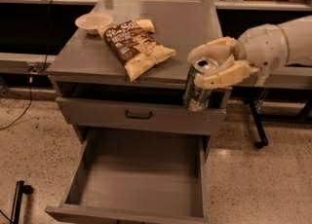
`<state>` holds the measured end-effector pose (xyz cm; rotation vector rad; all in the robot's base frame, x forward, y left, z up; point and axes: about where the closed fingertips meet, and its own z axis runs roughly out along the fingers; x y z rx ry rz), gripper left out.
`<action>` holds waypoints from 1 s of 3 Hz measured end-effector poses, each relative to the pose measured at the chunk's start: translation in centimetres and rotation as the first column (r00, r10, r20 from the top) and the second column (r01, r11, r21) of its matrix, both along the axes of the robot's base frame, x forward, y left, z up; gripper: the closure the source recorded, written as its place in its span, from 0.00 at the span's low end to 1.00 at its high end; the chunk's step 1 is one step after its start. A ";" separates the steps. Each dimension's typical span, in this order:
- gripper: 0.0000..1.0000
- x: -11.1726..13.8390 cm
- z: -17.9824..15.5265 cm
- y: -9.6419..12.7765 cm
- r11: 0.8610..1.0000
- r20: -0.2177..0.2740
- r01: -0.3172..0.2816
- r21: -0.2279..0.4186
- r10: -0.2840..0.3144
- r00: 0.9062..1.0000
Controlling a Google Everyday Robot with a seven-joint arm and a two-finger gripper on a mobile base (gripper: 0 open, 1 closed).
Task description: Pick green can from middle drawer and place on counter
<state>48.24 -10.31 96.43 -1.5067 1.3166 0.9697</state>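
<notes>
My gripper [210,67] comes in from the right and is shut on the green can [198,87], gripping it near its silver lid. The can hangs upright in the air at the cabinet's front right corner, its lid about level with the counter [190,28] and its body in front of the counter's front edge. The middle drawer [139,179] is pulled out below and its floor is bare.
A brown chip bag [135,46] lies on the counter's middle, and a white bowl [92,22] stands at its back left. A shut drawer front with a dark handle [138,115] sits above the open drawer. A long ledge runs behind. A dark stand leg [257,125] is on the right.
</notes>
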 end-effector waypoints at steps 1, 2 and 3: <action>1.00 4.9 0.8 -0.8 0.998 -0.020 0.060 0.021 -0.059 0.998; 1.00 9.1 0.8 -1.8 0.987 -0.037 0.156 0.048 -0.154 0.987; 1.00 13.2 0.9 -2.5 0.958 -0.034 0.278 0.075 -0.277 0.960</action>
